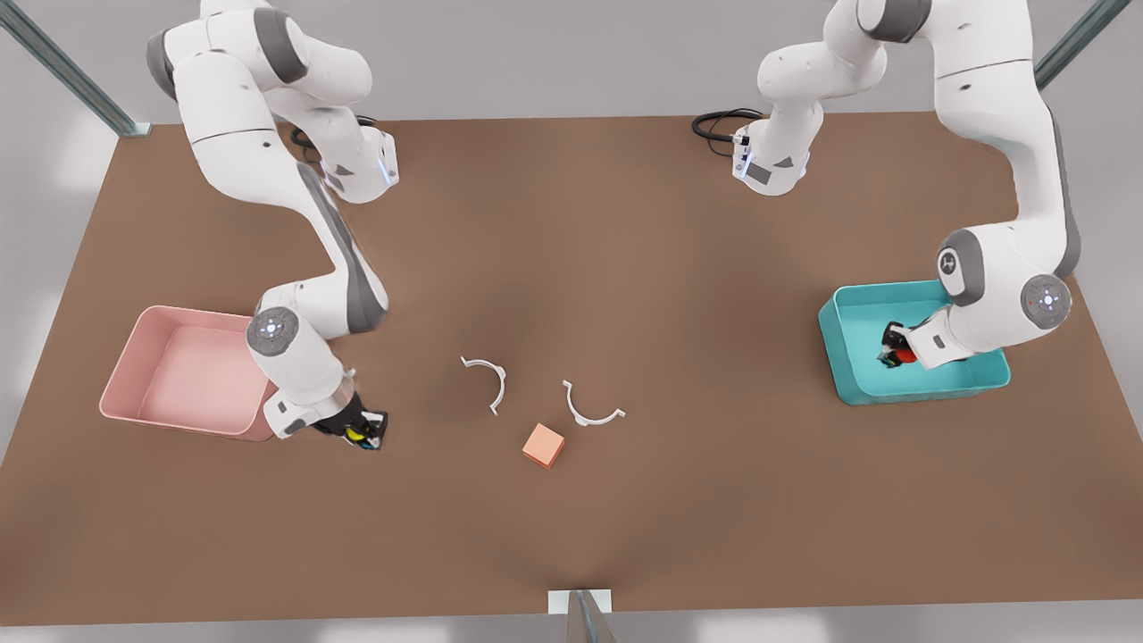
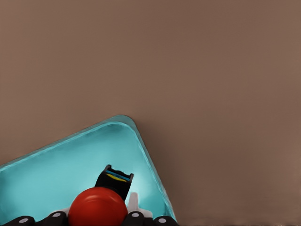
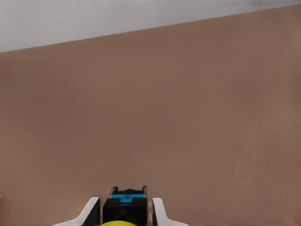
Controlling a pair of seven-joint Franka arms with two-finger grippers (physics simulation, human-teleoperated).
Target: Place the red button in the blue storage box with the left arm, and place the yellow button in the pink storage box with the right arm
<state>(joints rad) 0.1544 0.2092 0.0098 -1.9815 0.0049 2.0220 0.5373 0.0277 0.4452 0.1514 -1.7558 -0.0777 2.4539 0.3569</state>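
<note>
A: What is nearest?

B: The right gripper [image 1: 363, 437], fingers closed on the yellow button [image 1: 357, 435], just beside the pink storage box [image 1: 134, 362]; carrying it over the rim comes next.

A: And farther off?

B: The left gripper [image 1: 896, 347] grips the red button [image 1: 904, 355] inside the blue storage box [image 1: 857, 384], probably ready to release.
</note>
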